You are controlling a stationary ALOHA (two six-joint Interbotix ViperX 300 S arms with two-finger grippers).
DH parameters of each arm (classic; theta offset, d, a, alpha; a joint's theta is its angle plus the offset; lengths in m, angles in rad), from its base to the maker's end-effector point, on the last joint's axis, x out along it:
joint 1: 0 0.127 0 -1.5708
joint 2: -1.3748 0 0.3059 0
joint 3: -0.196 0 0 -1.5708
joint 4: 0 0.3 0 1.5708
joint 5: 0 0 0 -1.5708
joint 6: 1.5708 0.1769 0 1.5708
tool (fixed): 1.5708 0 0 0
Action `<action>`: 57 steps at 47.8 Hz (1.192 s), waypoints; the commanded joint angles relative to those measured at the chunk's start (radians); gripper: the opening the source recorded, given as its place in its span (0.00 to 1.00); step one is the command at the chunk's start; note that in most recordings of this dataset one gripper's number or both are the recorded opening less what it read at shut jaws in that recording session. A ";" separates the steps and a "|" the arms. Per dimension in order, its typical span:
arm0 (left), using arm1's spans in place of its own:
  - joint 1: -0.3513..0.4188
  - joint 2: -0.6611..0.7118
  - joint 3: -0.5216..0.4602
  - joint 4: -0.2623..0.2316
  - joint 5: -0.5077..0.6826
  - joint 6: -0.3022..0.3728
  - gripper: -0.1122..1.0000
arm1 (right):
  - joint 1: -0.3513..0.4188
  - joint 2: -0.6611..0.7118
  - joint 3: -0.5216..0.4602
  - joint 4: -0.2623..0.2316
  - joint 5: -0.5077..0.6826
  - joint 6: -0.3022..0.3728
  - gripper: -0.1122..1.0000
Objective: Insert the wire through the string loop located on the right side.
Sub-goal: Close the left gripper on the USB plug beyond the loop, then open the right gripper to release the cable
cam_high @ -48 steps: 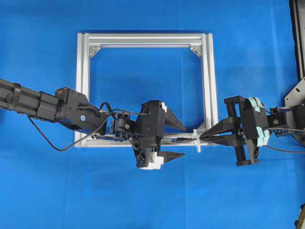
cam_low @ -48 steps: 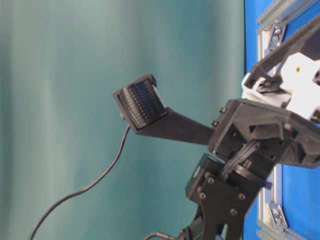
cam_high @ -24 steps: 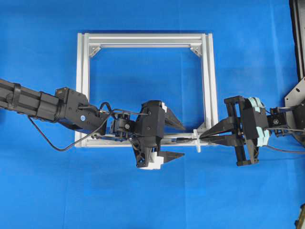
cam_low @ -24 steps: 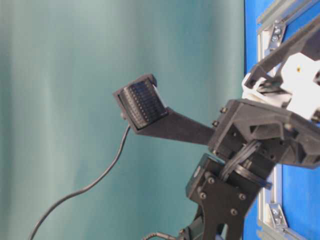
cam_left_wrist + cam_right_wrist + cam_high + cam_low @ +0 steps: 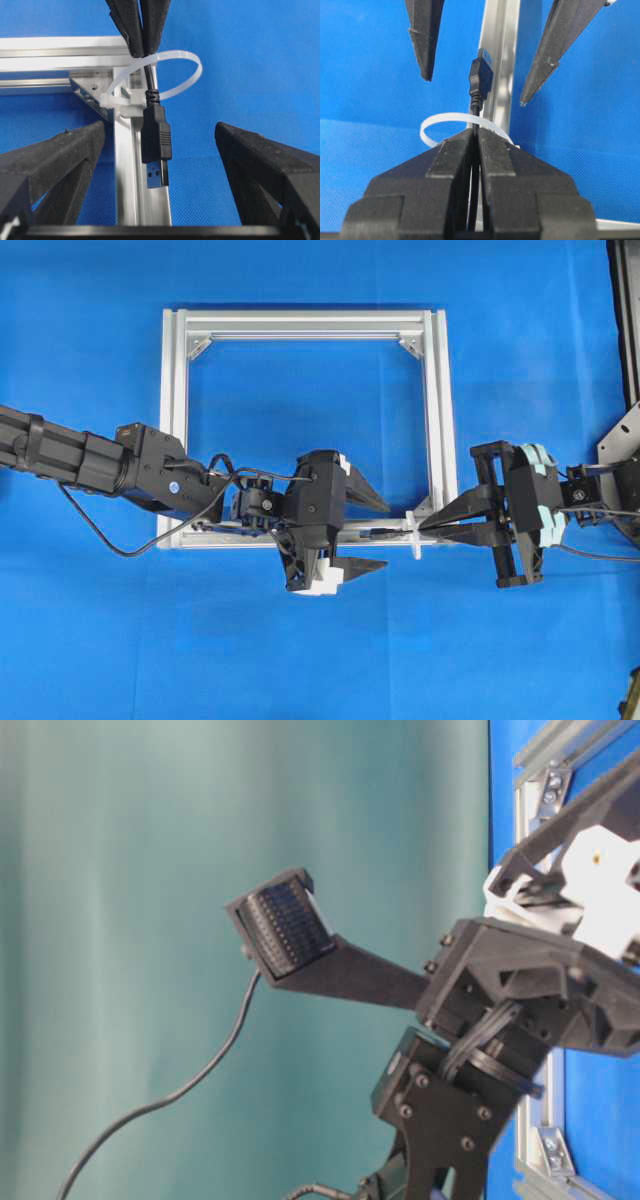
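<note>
Nothing has shifted since a second ago. Your right gripper (image 5: 475, 137) pinches the wire (image 5: 156, 137), its plug poking through the string loop (image 5: 165, 75) just past the fingertips. Your left gripper (image 5: 160, 155) stands wide, straddling the plug untouched.

Black left hand (image 5: 368, 535) with white insert, right hand (image 5: 428, 527) with mint-green plates

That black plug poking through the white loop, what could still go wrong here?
The right gripper alone pinches the wire; if it slips, the plug may slide back out of the string loop. The left gripper stands open around the plug; closing off-centre, it might knock it aside.
</note>
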 commanded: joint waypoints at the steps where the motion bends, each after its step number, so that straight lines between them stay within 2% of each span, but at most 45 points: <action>1: 0.005 -0.018 -0.023 0.002 -0.005 -0.002 0.90 | 0.000 -0.006 -0.015 -0.002 -0.008 -0.002 0.09; 5: 0.003 -0.017 -0.026 0.002 0.008 -0.003 0.86 | 0.000 -0.006 -0.017 -0.002 -0.008 -0.002 0.09; 7: 0.003 -0.015 -0.032 0.002 0.023 -0.006 0.81 | 0.000 -0.006 -0.015 -0.002 -0.008 -0.002 0.09; 10: 0.006 -0.014 -0.040 0.002 0.040 -0.006 0.67 | 0.000 -0.006 -0.017 -0.002 -0.008 -0.002 0.09; 16: 0.014 -0.012 -0.046 0.002 0.048 -0.008 0.32 | 0.000 -0.006 -0.018 -0.002 -0.008 -0.002 0.09; 19: 0.015 -0.014 -0.048 0.002 0.048 -0.008 0.21 | 0.000 -0.006 -0.018 -0.002 -0.008 -0.002 0.09; 35: 0.017 -0.014 -0.044 0.002 0.049 -0.008 0.19 | 0.000 -0.006 -0.020 -0.003 0.028 -0.002 0.09; 39: 0.015 -0.014 -0.044 0.002 0.049 -0.011 0.19 | 0.000 -0.006 -0.020 -0.002 0.044 -0.002 0.12; 44: 0.017 -0.014 -0.044 0.002 0.049 -0.014 0.19 | 0.000 -0.006 -0.021 0.000 0.052 0.000 0.29; 54: 0.015 -0.014 -0.044 0.002 0.051 -0.014 0.19 | -0.002 -0.006 -0.020 0.000 0.084 0.000 0.86; 57: 0.015 -0.014 -0.043 0.002 0.051 -0.014 0.19 | -0.002 -0.006 -0.021 0.000 0.091 0.000 0.94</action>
